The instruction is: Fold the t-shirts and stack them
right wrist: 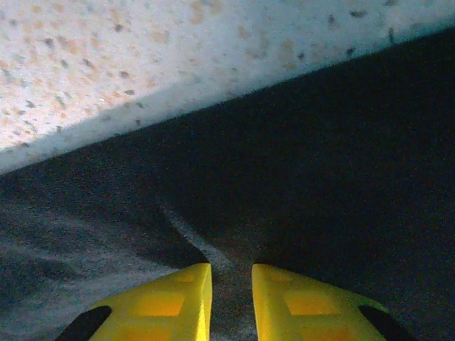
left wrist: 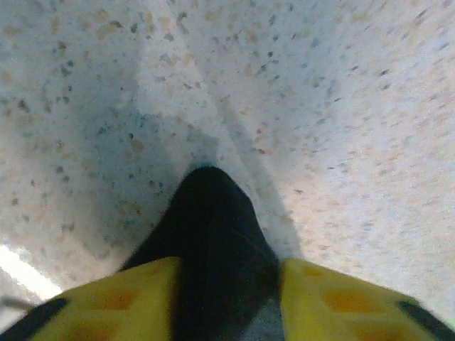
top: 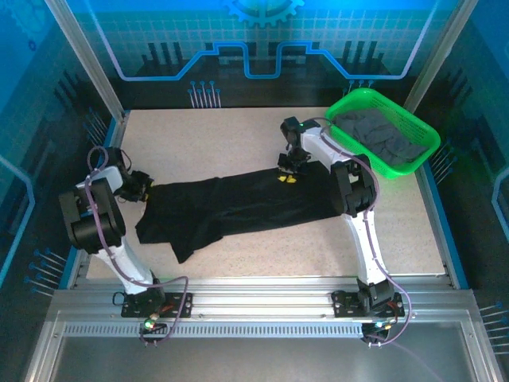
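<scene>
While the black t-shirt (top: pixel 238 203) lies stretched across the middle of the table (top: pixel 238 135), it forms a long crumpled band from near the left edge toward the far right, with one loose flap reaching toward the near edge. The left gripper (top: pixel 141 185) sits low at the shirt's left end, close to the table's left edge. In the left wrist view its yellow fingers (left wrist: pixel 135 298) are closing around a bunched tip of the black cloth, which fills the gap between them and pokes out past the tips onto the speckled tabletop. The right gripper (top: pixel 288 177) is down on the shirt's far edge, right of the table's centre. In the right wrist view its yellow pads (right wrist: pixel 178 298) stand close together, nipping a small raised ridge of the same black cloth. A bright green mesh basket (top: pixel 367 92) stands in the far right corner of the table, close to the spread shirt, and holds a heap of dark grey t-shirts (top: pixel 380 135).
</scene>
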{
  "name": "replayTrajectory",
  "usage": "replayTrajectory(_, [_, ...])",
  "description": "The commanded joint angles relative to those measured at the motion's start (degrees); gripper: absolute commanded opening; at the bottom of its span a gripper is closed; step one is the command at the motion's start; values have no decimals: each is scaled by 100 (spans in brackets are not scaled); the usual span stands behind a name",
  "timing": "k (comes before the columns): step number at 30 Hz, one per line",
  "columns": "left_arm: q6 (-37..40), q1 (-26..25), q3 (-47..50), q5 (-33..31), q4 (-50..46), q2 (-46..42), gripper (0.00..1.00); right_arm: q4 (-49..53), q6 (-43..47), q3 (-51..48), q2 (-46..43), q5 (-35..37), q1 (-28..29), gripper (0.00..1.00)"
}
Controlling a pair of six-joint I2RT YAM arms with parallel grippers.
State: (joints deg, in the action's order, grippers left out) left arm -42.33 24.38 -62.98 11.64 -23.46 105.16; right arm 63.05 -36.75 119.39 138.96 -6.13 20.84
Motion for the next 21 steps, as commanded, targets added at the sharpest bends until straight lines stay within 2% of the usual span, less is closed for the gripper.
replayTrajectory(1, [277,-12,-229,-147,-281,122,18,555,-218,31,312,308,-253,25])
replayTrajectory(3, [319,-3,-412,-184,-343,256,7,585,-255,79,373,246,-345,25])
replayTrajectory(5, [347,-10,-664,-159,-406,423,1,651,-274,197,469,227,-440,25])
replayTrajectory(10, [398,-126,-1383,84,-560,939,0,741,-194,698,758,62,-632,24])
replayTrajectory(13, [466,-184,-1644,110,-649,1043,0,544,162,993,761,-210,-621,25])
replayTrajectory(15, [518,-204,-1705,90,-736,954,13,301,434,1039,613,-427,-586,25])
replayTrajectory(17, [631,-255,-1685,-100,-896,669,34,64,663,954,302,-502,-527,28])
replayTrajectory(21, [604,-430,-1049,-212,-887,-332,39,-203,886,745,-360,-581,-453,32])
